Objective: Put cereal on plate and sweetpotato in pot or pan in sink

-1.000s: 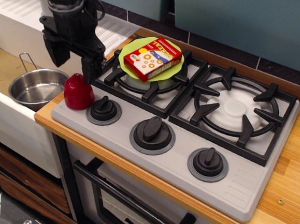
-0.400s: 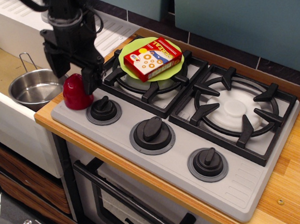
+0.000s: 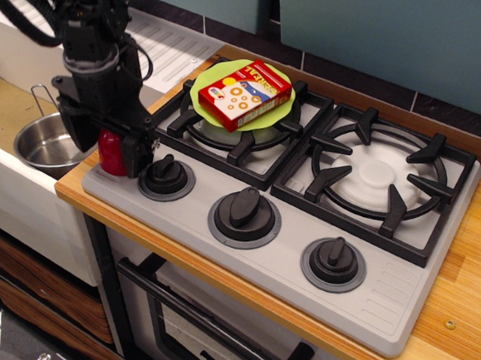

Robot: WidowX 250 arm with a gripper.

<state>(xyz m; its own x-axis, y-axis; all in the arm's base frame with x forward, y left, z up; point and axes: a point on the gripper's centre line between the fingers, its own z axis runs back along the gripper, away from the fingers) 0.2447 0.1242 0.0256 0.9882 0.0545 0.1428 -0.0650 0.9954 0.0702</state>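
Fingers (image 3: 133,151) of mine stand one on each side of the sweetpotato (image 3: 111,153), down at the near left corner of the stove (image 3: 382,283). My gripper (image 3: 110,149) is lowered over it, so only a strip of its dark red side shows between the black parts. The jaws are spread about as wide as the toy; whether the pads press on it or sit just off it I cannot tell. The sweetpotato rests on the grey stove top, just left of the leftmost knob (image 3: 166,174).

Left of me and lower lies the sink (image 3: 4,115), and the pot (image 3: 48,141) sits on its tan bottom, near the stove's edge. My arm hides the pot's right rim. Its wire handle (image 3: 40,96) sticks up on the far side. The pot's inside, as far as it shows, holds nothing.

Far from me, on the left burner grate (image 3: 235,138), sits the plate (image 3: 204,90), and the cereal (image 3: 245,94) lies flat on it, face up, covering most of the green. The right burner (image 3: 380,176) is bare. Two more knobs (image 3: 245,207) line the near edge of the stove to my right.
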